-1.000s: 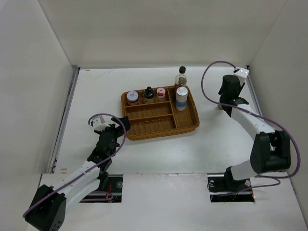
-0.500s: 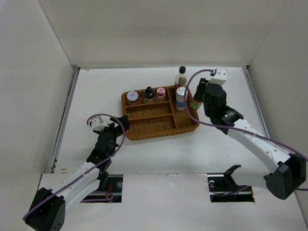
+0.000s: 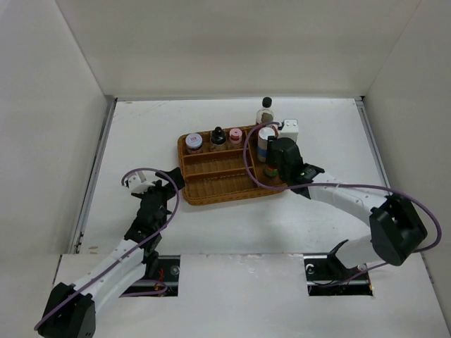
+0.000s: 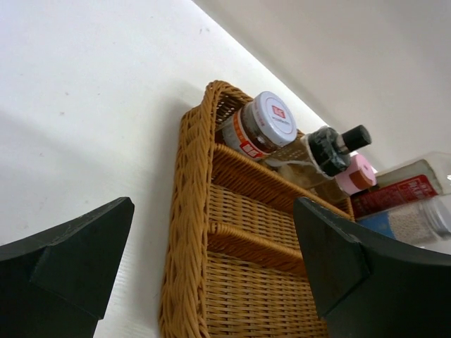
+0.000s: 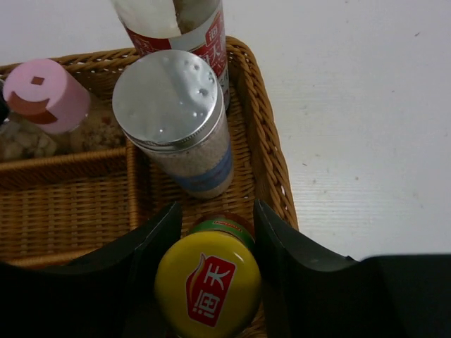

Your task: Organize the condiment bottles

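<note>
My right gripper (image 3: 273, 166) (image 5: 215, 215) is shut on the yellow-capped green-necked bottle (image 3: 270, 171) (image 5: 208, 285), upright over the tray's right compartment, just in front of the silver-capped white-blue bottle (image 3: 266, 142) (image 5: 173, 105). I cannot tell if it rests on the tray floor. The pink-lidded jar (image 3: 194, 143) (image 4: 264, 123), small black-capped bottle (image 3: 218, 136) (image 4: 331, 146) and pink-capped shaker (image 3: 235, 136) (image 5: 44, 95) stand in the tray's back row. The tall clear bottle (image 3: 266, 111) (image 5: 194, 32) stands on the table behind the tray. My left gripper (image 3: 166, 189) (image 4: 211, 282) is open and empty, left of the tray.
The brown wicker tray (image 3: 211, 190) (image 4: 184, 232) (image 5: 271, 158) lies mid-table with bare middle and front compartments. White walls enclose the table on the left, back and right. A purple cable loops above the tray from my right arm.
My right arm has swung left from the table's right side, carrying the yellow-capped bottle to the tray's right compartment. My left arm has barely moved.
</note>
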